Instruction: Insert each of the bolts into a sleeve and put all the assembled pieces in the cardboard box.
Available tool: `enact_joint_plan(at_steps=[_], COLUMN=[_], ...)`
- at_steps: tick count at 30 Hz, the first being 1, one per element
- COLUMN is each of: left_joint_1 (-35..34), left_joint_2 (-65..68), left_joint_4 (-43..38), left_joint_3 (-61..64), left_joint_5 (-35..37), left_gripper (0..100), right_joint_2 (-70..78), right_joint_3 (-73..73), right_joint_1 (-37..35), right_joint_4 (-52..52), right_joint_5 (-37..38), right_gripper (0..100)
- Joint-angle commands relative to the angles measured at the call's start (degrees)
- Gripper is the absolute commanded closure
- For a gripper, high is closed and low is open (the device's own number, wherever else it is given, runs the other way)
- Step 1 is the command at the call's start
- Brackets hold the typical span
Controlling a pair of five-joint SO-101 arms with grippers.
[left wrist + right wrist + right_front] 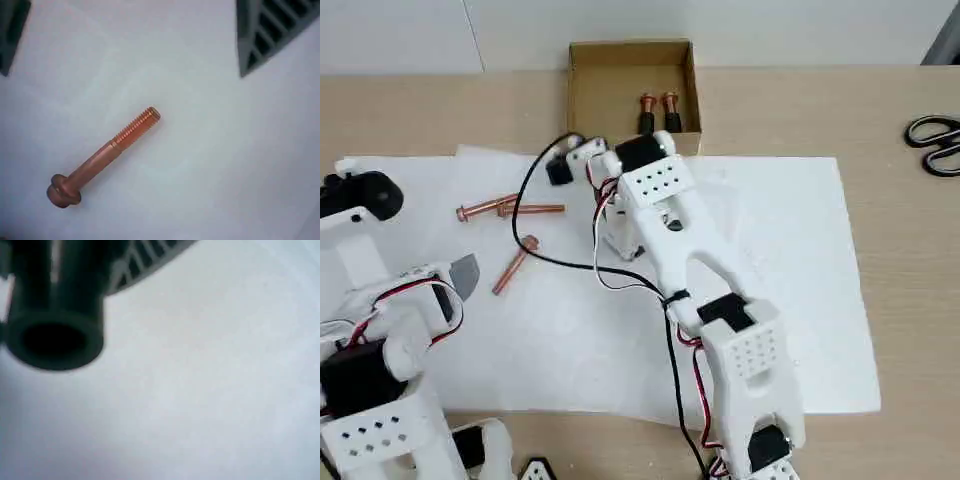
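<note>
The cardboard box [585, 95] at the back of the table holds two copper bolts in black sleeves [658, 112]. Three loose copper bolts lie on the white sheet: two touching end to end [510, 208] and one nearer me [514, 263]. My right gripper [572, 160] hovers to the right of the loose bolts, shut on a black sleeve [558, 171]; its open bore [52, 337] faces the right wrist camera. My left gripper [460, 283] is open just above the sheet, left of the nearest bolt [105, 155], which lies past its fingertips [270, 35].
A white sheet [770, 300] covers the middle of the wooden table. Black scissors [935, 145] lie at the far right edge. A black cable [535, 200] loops from the right arm over the sheet near the bolts.
</note>
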Motion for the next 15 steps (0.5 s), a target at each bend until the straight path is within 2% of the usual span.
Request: enact_joint_plan(at_steps=[1, 5, 11, 15], left_joint_1=[-0.3, -0.3, -0.2, -0.2], left_joint_2=[-0.4, -0.4, -0.4, -0.4], left_joint_4=[0.4, 0.4, 0.4, 0.2], left_joint_3=[-0.3, -0.3, -0.2, -0.2], left_joint_5=[0.3, 0.3, 0.3, 0.3], left_gripper=[72, 72, 72, 72], right_joint_2=[-7.0, -9.8, -16.0, -16.7], right_joint_3=[0.0, 6.5, 23.8, 29.1], right_joint_1=[0.5, 1.9, 3.0, 5.7], right_joint_4=[1.8, 1.8, 1.2, -3.2], right_joint_5=[-6.5, -10.9, -10.7, -11.2], right_gripper=[99.5, 99.5, 99.5, 98.9])
